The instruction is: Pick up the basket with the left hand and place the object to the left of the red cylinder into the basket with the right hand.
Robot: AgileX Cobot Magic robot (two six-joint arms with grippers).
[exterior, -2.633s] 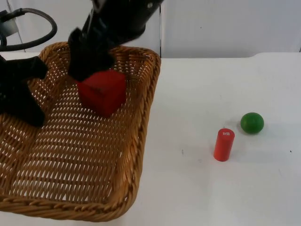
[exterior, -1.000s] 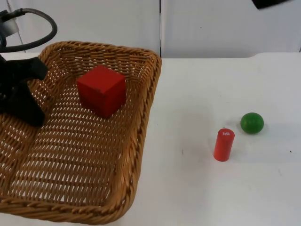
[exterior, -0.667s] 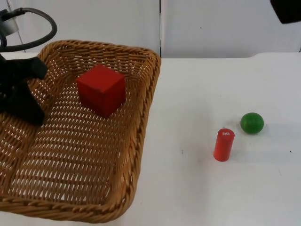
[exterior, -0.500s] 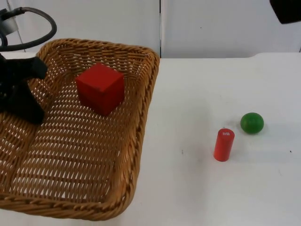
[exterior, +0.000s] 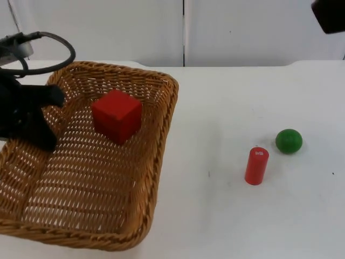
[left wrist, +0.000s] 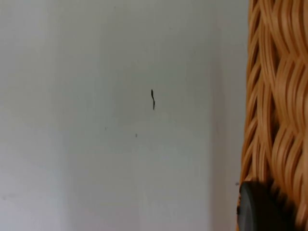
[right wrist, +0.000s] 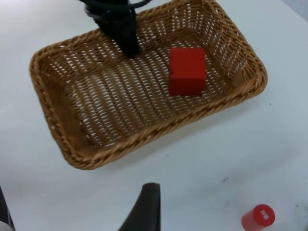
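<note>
One wicker basket point(exterior: 91, 216) is held up nearest, over the white counter point(exterior: 226, 216), a red cube point(exterior: 117, 115) inside its far half. The left end effector point(exterior: 33, 127) is clamped on its left rim. Further right stand the red cylinder point(exterior: 256, 165) and green ball point(exterior: 289, 141). The right end effector point(exterior: 329, 13) hangs beyond (finger spread cannot be told).

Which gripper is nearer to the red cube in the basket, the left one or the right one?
Left. The left gripper holds the basket at its wall, close beside the red cube. The right gripper is far off, above the table.
</note>
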